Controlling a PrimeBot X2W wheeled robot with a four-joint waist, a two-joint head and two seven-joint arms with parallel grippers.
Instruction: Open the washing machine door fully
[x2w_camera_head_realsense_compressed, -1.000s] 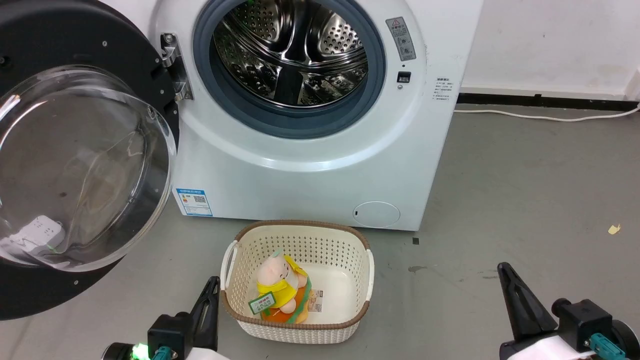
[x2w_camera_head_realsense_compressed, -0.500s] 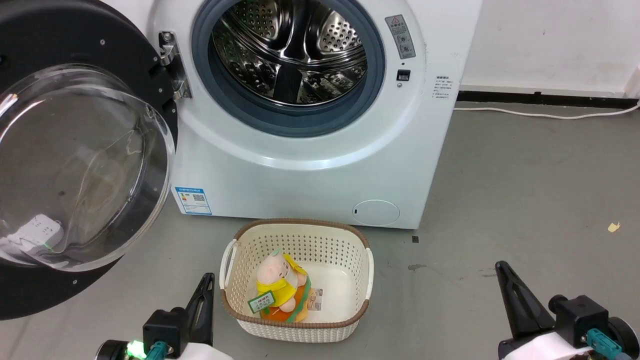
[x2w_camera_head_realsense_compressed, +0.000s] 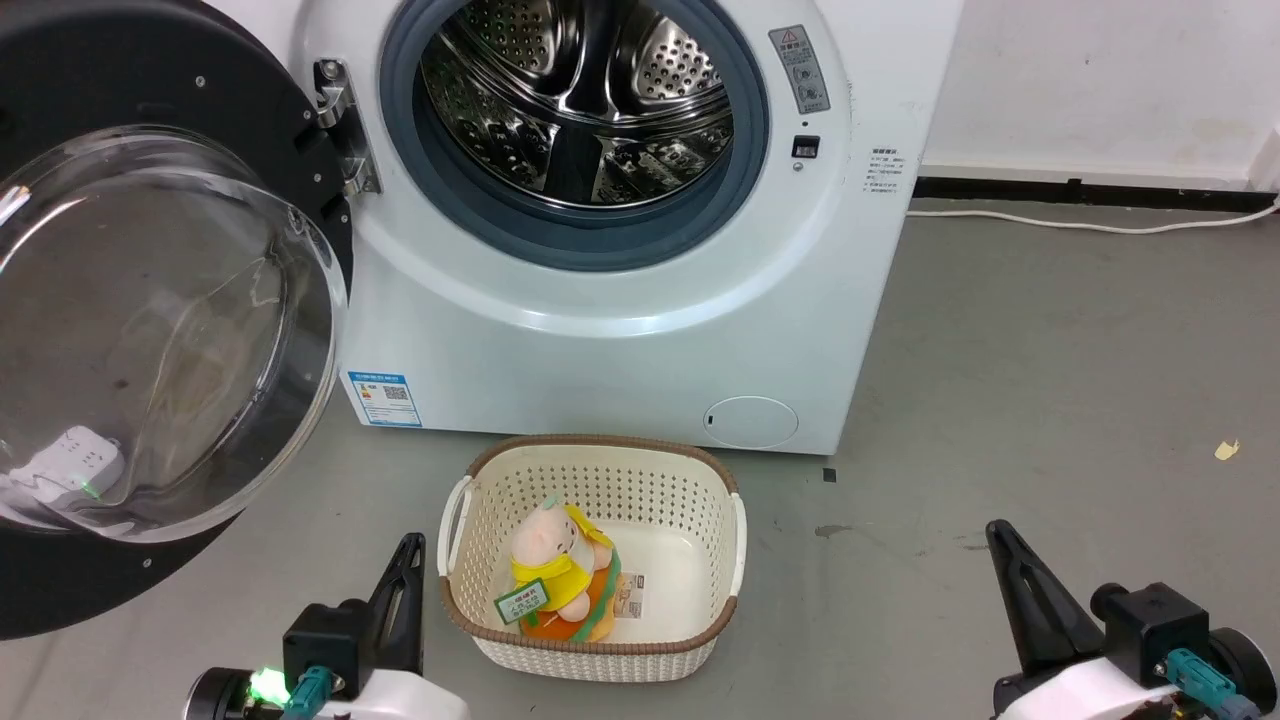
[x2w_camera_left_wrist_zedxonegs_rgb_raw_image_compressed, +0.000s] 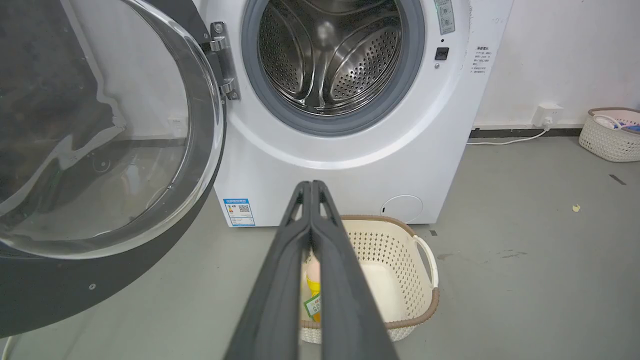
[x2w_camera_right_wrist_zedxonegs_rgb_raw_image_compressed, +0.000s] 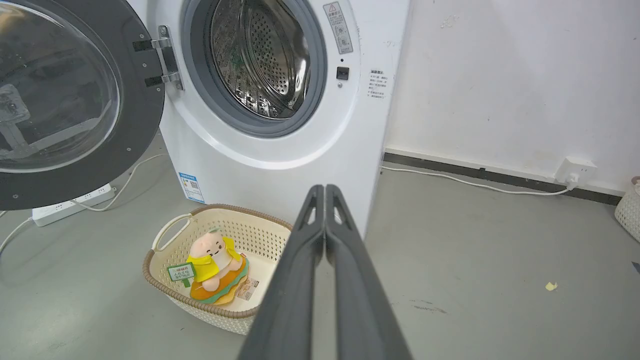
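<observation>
The washing machine door (x2w_camera_head_realsense_compressed: 100, 80) is swung out to the left of the machine on its metal hinge (x2w_camera_head_realsense_compressed: 340, 125); its glass bowl (x2w_camera_head_realsense_compressed: 150, 330) faces me. The door (x2w_camera_left_wrist_zedxonegs_rgb_raw_image_compressed: 100, 280) fills the left of the left wrist view, and the door (x2w_camera_right_wrist_zedxonegs_rgb_raw_image_compressed: 140, 100) is at the upper left of the right wrist view. The steel drum (x2w_camera_head_realsense_compressed: 580, 90) stands exposed. My left gripper (x2w_camera_head_realsense_compressed: 408, 548) is shut and holds nothing, low beside the basket and below the door's right edge; its tips (x2w_camera_left_wrist_zedxonegs_rgb_raw_image_compressed: 311, 184) are pressed together. My right gripper (x2w_camera_head_realsense_compressed: 997, 528) is shut and holds nothing too, far right over the floor, and its tips (x2w_camera_right_wrist_zedxonegs_rgb_raw_image_compressed: 324, 187) touch.
A cream perforated basket (x2w_camera_head_realsense_compressed: 590, 445) with a plush toy (x2w_camera_head_realsense_compressed: 555, 575) sits on the floor before the machine, between my grippers. A white power strip (x2w_camera_right_wrist_zedxonegs_rgb_raw_image_compressed: 70, 205) lies under the door. A white cable (x2w_camera_right_wrist_zedxonegs_rgb_raw_image_compressed: 450, 177) runs along the wall to a socket (x2w_camera_right_wrist_zedxonegs_rgb_raw_image_compressed: 575, 170). Another basket (x2w_camera_left_wrist_zedxonegs_rgb_raw_image_compressed: 610, 135) stands far right.
The whole head picture has shifted slightly up and left, so the camera moved. The door keeps its angle to the machine. Both grippers stay shut.
</observation>
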